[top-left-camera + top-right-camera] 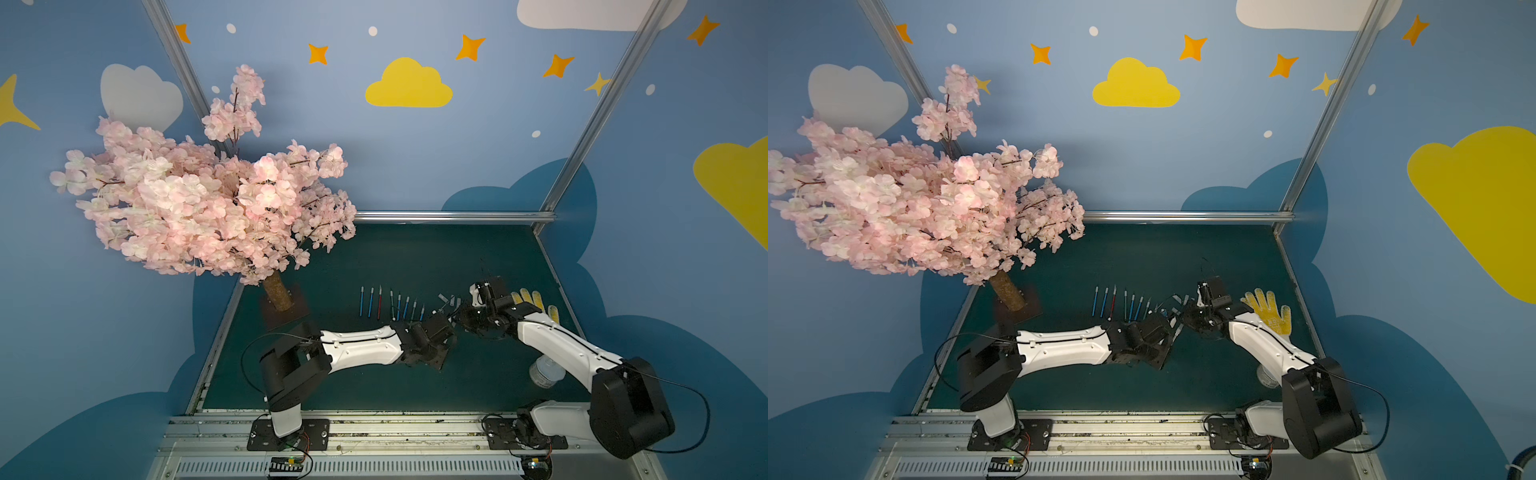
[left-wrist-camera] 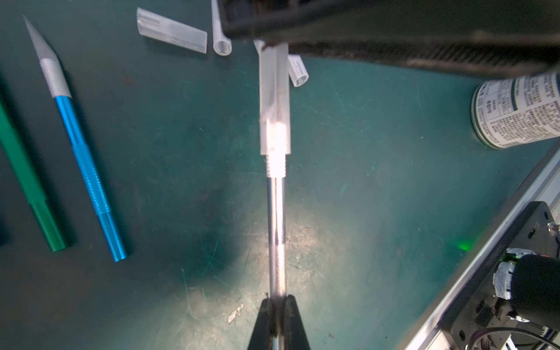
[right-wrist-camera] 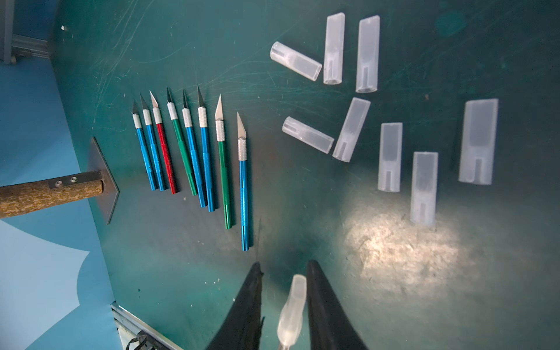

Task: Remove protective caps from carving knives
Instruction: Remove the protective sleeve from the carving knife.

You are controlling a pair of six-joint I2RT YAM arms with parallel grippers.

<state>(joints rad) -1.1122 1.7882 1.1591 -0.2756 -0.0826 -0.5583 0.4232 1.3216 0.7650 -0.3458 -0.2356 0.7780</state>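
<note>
The left gripper (image 2: 277,318) is clamped shut on the handle of the silver knife (image 2: 276,227), and its cap (image 2: 274,100) sits between the partly open jaws of the right gripper (image 3: 285,266), not yet pinched; I think these should close squarely, then pull straight along the handle.

Carving knives (image 3: 244,200) – handles blue, green, one red; collars silver, knurled. Silver knife (image 2: 276,218) chrome all over. Protective caps (image 3: 478,142) translucent whitish. Mat (image 3: 288,197) dark teal w/ pale scratches. Glove (image 1: 1268,309) yellow, dotted. Tree (image 1: 199,199) pink blossom, brown trunk. Walls (image 1: 415,166) blue – yellow clouds, orange stars.
</note>
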